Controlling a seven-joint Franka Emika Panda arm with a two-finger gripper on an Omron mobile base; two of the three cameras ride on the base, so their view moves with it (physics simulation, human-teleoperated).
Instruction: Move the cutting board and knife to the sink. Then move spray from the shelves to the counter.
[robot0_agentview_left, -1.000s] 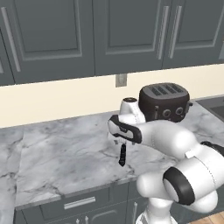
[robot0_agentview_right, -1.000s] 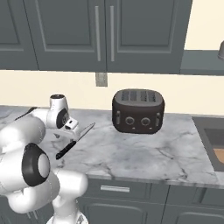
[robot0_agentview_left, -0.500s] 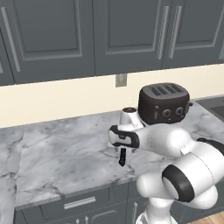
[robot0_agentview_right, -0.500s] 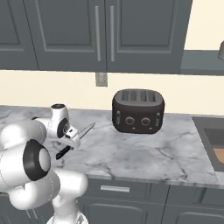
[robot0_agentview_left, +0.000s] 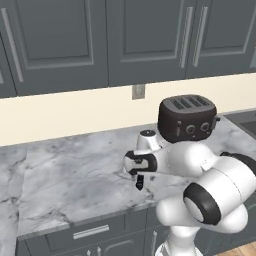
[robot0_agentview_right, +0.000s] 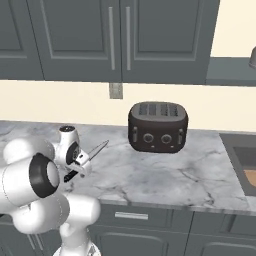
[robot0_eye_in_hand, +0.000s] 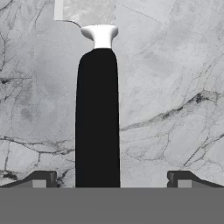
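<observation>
The knife (robot0_eye_in_hand: 97, 118) lies on the marble counter (robot0_agentview_left: 75, 185), and its black handle runs up the middle of the hand view to a silvery blade base. My gripper (robot0_eye_in_hand: 111, 181) hangs low over it, open, with one fingertip far out on each side of the handle and neither touching it. In the right base view the blade (robot0_agentview_right: 98, 149) points toward the toaster past my gripper (robot0_agentview_right: 80, 162). In the left base view the handle end (robot0_agentview_left: 139, 183) pokes out below my gripper (robot0_agentview_left: 138, 171). The sink (robot0_agentview_right: 239, 167) is at the far right, with a light-brown piece of the cutting board (robot0_agentview_right: 251, 178) in it.
A black toaster (robot0_agentview_right: 158, 126) stands on the counter between the knife and the sink. Dark grey cabinet doors (robot0_agentview_right: 115, 40) hang above. On the shelves (robot0_agentview_right: 230, 70) at the right, a pale grey thing (robot0_agentview_right: 252, 57) is cut off by the frame edge, and I cannot tell what it is.
The hand has come down closer over the knife's handle. The jaws have stayed open and the knife has not moved.
</observation>
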